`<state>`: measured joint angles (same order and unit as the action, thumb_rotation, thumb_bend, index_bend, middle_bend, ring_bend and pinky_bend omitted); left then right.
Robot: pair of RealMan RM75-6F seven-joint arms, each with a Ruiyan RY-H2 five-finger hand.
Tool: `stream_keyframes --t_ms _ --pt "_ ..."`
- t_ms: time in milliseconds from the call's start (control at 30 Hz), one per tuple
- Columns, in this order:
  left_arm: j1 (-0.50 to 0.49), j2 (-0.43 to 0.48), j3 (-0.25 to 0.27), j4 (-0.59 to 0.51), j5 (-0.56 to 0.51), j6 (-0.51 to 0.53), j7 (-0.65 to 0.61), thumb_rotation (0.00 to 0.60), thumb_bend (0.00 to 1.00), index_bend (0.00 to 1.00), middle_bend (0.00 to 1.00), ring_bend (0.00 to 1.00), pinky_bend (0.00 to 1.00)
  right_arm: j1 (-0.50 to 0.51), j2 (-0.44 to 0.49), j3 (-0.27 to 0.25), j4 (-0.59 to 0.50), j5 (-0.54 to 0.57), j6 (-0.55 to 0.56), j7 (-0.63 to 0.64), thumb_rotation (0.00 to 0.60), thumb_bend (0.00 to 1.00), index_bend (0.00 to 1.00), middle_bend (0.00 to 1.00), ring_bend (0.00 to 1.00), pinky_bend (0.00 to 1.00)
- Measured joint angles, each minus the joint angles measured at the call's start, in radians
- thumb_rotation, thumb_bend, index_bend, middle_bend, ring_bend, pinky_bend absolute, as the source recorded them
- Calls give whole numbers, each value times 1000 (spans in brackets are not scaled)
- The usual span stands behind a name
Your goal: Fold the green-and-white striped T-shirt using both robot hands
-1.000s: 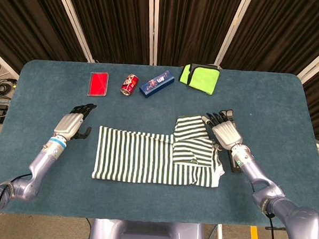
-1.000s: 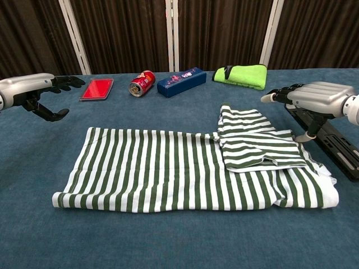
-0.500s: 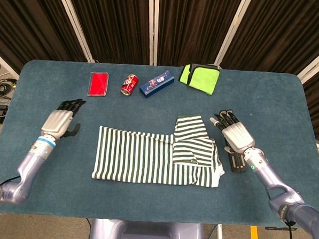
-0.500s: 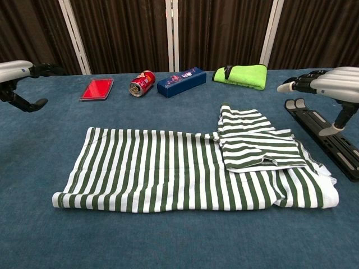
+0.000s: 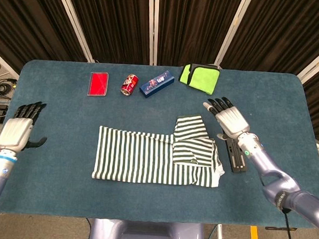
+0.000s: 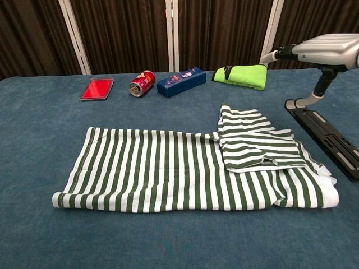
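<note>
The green-and-white striped T-shirt point(image 5: 152, 156) point(image 6: 185, 168) lies flat on the blue table, folded into a long band with a sleeve part doubled over its right end. My left hand point(image 5: 17, 131) hovers far out at the table's left edge, fingers apart, holding nothing; the chest view does not show it. My right hand point(image 5: 228, 118) point(image 6: 325, 49) is raised above the table just right of the shirt's folded end, fingers extended and spread, empty.
Along the back stand a red flat case point(image 5: 98, 83), a red can point(image 5: 130, 85) on its side, a blue box point(image 5: 157, 83) and a lime-green cloth point(image 5: 200, 77). A black bar-shaped object point(image 5: 237, 155) point(image 6: 328, 137) lies right of the shirt, under my right arm.
My left hand has drawn away leftward from the shirt to the table's edge and left the chest view. My right hand has lifted and moved back, away from the shirt's right end.
</note>
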<state>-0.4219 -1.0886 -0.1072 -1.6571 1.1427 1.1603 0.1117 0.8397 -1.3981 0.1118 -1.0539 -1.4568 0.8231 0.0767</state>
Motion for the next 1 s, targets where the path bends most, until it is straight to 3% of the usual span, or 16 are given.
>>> stream_keyframes --t_ms 267,567,1000 --pt "96 45 21 -79 3 128 49 600 0 0 0 0 0 96 -124 50 136 78 -149 17 600 0 139 45 0 0" --pt "109 55 20 -79 10 127 55 600 0 0 0 0 0 180 -281 72 347 121 -268 38 600 0 186 67 0 0" --pt "102 35 5 -43 -1 86 52 600 0 0 0 0 0 274 -448 72 579 116 -397 156 600 81 376 86 0 0"
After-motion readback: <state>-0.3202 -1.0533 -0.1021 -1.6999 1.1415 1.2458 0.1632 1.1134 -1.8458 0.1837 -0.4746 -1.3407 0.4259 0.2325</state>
